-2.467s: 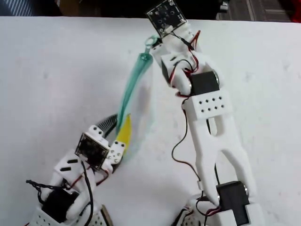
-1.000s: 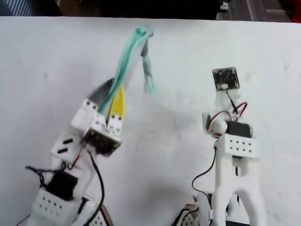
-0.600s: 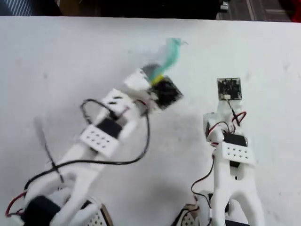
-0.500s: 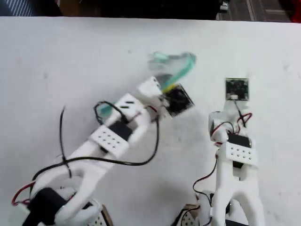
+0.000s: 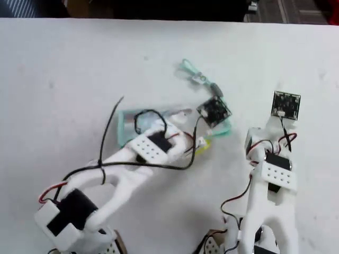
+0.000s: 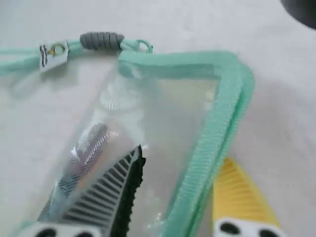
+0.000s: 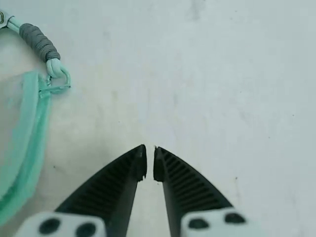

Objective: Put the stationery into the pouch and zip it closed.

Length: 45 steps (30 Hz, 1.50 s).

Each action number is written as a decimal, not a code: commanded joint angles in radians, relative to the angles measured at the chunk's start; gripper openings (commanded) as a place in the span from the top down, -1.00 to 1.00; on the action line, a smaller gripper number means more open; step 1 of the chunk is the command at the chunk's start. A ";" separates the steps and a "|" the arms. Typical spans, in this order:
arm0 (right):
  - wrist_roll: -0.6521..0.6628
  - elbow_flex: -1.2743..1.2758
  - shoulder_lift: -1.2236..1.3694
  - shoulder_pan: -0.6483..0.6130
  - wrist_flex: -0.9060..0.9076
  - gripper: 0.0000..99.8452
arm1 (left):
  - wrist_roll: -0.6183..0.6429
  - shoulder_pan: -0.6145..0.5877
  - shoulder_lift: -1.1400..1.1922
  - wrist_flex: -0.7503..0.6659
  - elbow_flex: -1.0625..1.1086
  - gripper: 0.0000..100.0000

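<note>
A clear pouch (image 5: 126,123) with mint-green edging lies flat on the white table (image 5: 63,63), near the middle, with its wrist strap (image 5: 188,69) trailing off toward the far side. The left gripper is open around the pouch's edging, with the black finger (image 6: 116,197) on one side and the yellow finger (image 6: 239,197) on the other. The right gripper (image 7: 149,163) is held low over bare table just beside the strap end of the pouch, its jaws drawn almost together around nothing. The zip pull appears to sit at the corner by the strap, so the zip is judged closed, though the pouch's contents cannot be made out. From here the main risk is judged to be a drag: if the left arm were drawn back before its fingers are clear of the edging, the pouch could be pulled along the table or flipped. The loose strap could also be caught by the right gripper if that arm were swung across it. Compared with earlier, the pouch is no longer stretched on edge between the two arms. The right arm has let go and pulled back to its own side, and the pouch has been swung toward the middle by the left arm and laid down flat.
</note>
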 commanded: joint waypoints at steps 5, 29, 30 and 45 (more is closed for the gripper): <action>-0.006 -0.005 -0.012 0.010 -0.018 0.96 | -0.078 0.004 -0.211 0.537 -0.143 0.44; 0.117 -0.408 0.555 -0.091 0.245 0.97 | 0.295 -0.840 -1.072 0.494 0.339 0.96; 0.129 -0.394 0.547 -0.113 0.246 0.97 | 0.295 -0.840 -1.079 0.434 0.384 0.96; 0.247 -0.235 0.407 -0.329 0.240 0.97 | 0.247 -0.757 -1.087 0.354 0.473 0.95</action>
